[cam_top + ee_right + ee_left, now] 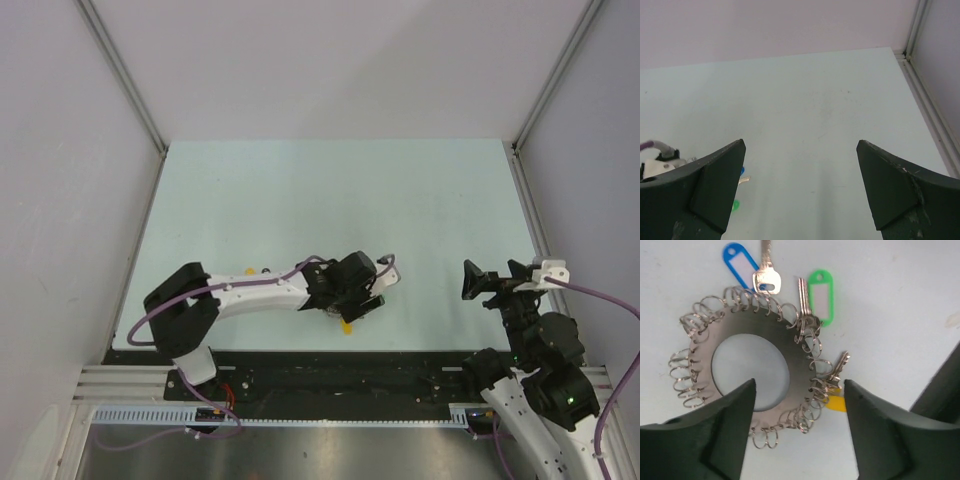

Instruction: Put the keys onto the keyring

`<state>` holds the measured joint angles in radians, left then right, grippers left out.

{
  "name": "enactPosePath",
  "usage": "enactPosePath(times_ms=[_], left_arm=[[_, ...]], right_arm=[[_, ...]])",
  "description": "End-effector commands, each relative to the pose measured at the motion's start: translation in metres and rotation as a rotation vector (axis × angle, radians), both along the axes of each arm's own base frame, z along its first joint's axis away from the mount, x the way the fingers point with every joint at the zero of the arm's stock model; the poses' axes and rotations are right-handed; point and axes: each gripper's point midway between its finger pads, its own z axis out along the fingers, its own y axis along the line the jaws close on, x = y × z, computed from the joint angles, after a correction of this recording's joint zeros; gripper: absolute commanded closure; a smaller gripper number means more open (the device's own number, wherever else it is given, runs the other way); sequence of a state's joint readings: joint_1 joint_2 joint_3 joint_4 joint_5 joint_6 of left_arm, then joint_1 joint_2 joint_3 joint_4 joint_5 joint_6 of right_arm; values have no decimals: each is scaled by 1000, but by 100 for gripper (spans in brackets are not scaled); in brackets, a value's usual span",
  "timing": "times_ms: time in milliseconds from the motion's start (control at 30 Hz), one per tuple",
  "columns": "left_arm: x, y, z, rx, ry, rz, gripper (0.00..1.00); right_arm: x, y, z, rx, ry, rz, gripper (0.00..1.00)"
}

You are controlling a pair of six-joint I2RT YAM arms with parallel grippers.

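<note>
The keyring (799, 347) is a flat metal disc with a round hole and several small split rings along its rim, lying on the table. Two keys hang on it: one with a green tag (821, 295) and one with a yellow tag (838, 403); the one with a blue tag lies loose beside it. My left gripper (800, 385) hovers open over the disc's lower right rim, touching nothing. In the top view the left gripper (358, 290) covers the keyring, and only the yellow tag (347, 325) peeks out. My right gripper (493, 277) stands open and empty at the right.
The pale table (330, 200) is boxed in by white walls with metal rails (525, 190) along its sides. In the right wrist view, between the right gripper's (800, 145) wide fingers, lies bare table, with the blue tag (742, 170) and green tag (735, 205) at the left.
</note>
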<state>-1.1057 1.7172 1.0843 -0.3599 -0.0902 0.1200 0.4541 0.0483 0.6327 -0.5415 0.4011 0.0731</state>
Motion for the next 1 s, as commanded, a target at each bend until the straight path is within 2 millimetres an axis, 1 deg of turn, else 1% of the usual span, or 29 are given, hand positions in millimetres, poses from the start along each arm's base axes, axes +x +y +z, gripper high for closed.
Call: enactPosePath(times_ms=[0,33,67,100,133,167,200,233,267,300,333,367,400,433,467,500,533,567,600,633,667,700,767,800,833,867,900,933,967], left_arm=[[10,-18,63,-252,-76,75,21],[12,-15,76,-292,-88,101,20],[16,-12,83,-315,-108,128,16],[21,-3,83,-341,-84,205,14],[25,4,86,-361,-83,251,12],[31,12,99,-409,-96,299,12],[38,26,94,-431,-68,388,11],[42,34,99,-461,-66,434,12],[45,42,112,-516,-75,473,11],[52,60,107,-533,-71,560,11],[55,69,109,-549,-79,601,11],[56,78,121,-593,-96,633,11],[60,93,115,-591,-103,699,11],[61,99,116,-603,-108,725,11],[61,106,117,-613,-118,748,11],[61,118,117,-629,-133,797,11],[60,124,118,-641,-143,822,11],[60,128,119,-662,-149,841,12],[56,135,114,-680,-143,870,12],[57,137,116,-708,-153,883,12],[56,138,113,-722,-149,889,13],[53,141,106,-726,-141,895,13],[52,141,103,-739,-136,897,14],[50,141,99,-732,-131,895,14],[50,142,96,-723,-132,896,14],[50,143,95,-718,-135,896,14],[50,145,91,-709,-141,895,14],[50,145,91,-711,-144,892,14],[50,145,91,-712,-147,887,14]], right_arm=[[7,20,17,-43,17,99,0],[10,26,15,-55,44,123,0],[9,29,21,-60,55,137,0],[17,35,15,-78,104,151,1],[18,40,15,-82,124,176,0],[20,43,13,-86,149,187,0],[22,47,16,-88,164,202,0],[26,57,10,-94,207,239,0],[28,62,4,-102,243,259,0],[31,67,4,-102,260,275,0],[37,77,-7,-107,323,309,0],[38,82,-14,-110,361,326,0],[41,86,-18,-111,389,340,0],[42,96,-22,-97,422,378,0],[48,103,-34,-104,476,390,0],[51,108,-40,-98,504,394,0],[52,114,-45,-94,527,405,0],[56,125,-58,-103,574,420,0],[58,131,-64,-118,592,424,0],[63,132,-69,-138,601,398,0],[68,146,-82,-153,640,407,0],[72,151,-89,-157,655,400,1],[83,166,-97,-127,666,399,6],[88,175,-112,-112,710,395,8],[90,182,-116,-103,719,407,10],[99,190,-115,-84,696,412,12],[103,197,-130,-88,728,409,14],[112,205,-130,-71,707,413,19],[116,209,-135,-63,711,416,21]])
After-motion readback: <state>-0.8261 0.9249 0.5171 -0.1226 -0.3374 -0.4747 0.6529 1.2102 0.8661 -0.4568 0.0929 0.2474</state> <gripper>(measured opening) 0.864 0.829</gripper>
